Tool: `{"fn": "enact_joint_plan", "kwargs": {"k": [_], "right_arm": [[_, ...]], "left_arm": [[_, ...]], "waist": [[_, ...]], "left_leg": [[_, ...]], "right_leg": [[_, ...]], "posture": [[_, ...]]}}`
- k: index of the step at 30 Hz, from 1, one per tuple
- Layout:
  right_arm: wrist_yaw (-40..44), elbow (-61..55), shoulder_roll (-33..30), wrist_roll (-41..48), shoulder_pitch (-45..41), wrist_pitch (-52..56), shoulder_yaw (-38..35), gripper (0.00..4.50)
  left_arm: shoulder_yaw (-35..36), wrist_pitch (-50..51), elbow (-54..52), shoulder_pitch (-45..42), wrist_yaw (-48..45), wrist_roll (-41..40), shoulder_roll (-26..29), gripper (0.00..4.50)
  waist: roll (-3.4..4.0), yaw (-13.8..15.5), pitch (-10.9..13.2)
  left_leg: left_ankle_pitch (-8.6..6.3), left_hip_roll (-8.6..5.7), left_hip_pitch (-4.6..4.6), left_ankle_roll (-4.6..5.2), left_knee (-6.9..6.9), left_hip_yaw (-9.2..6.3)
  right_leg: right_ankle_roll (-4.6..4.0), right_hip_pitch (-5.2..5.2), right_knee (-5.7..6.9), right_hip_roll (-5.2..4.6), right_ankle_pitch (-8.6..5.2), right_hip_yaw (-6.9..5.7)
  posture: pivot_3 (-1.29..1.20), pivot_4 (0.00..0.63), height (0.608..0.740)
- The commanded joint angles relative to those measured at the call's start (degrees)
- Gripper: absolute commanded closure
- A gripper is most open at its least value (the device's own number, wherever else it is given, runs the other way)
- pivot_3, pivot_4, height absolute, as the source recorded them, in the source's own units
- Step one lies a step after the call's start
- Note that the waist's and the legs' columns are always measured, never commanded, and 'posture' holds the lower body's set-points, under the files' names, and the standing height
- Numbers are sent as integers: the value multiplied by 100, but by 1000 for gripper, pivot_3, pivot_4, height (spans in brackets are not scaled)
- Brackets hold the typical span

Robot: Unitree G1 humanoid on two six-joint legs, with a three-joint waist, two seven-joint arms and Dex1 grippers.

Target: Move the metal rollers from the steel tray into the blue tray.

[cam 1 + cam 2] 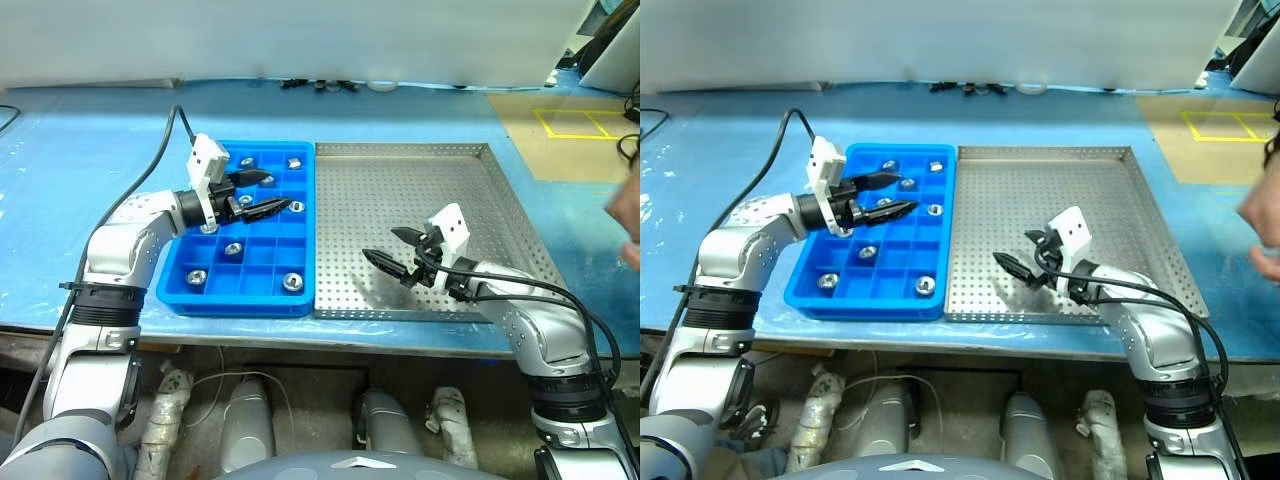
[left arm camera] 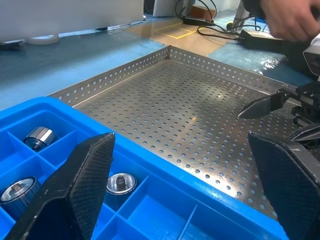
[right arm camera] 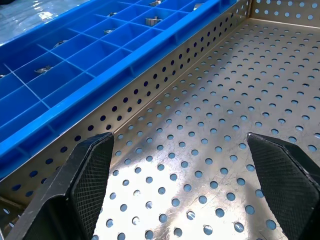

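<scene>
Two trays lie side by side on my bench [image 1: 90, 130], rims touching. The steel tray [image 1: 480, 200] is the landmark: its perforated floor looks bare of parts. Hard against its left rim sits the blue tray [image 1: 262, 296], and the metal rollers [image 1: 291, 282] I can see lie singly in its compartments. My right jaws [image 1: 392, 248] hang wide open and empty over the steel tray's near-left area. My left jaws [image 1: 268, 193] stand equally wide and empty over the blue tray. A person's hand [image 1: 628, 218] shows beyond the steel tray's right rim.
</scene>
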Motion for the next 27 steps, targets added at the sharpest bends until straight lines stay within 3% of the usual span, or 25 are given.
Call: {"fn": "enact_joint_plan", "kwargs": {"k": [1, 27], "right_arm": [[22, -68, -20, 48, -73, -123, -118, 16], [-81, -110, 73, 20, -80, -107, -23, 16]], "left_arm": [[102, -33, -184, -88, -19, -68, 20, 0], [28, -93, -109, -205, -56, -12, -88, 0]], "waist": [[0, 0, 0], [0, -2, 0]], "left_leg": [[0, 0, 0, 0, 0, 0], [0, 0, 0, 0, 0, 0]], "right_leg": [[0, 0, 0, 0, 0, 0], [0, 0, 0, 0, 0, 0]], "posture": [[-165, 150, 740], [-172, 150, 740]]}}
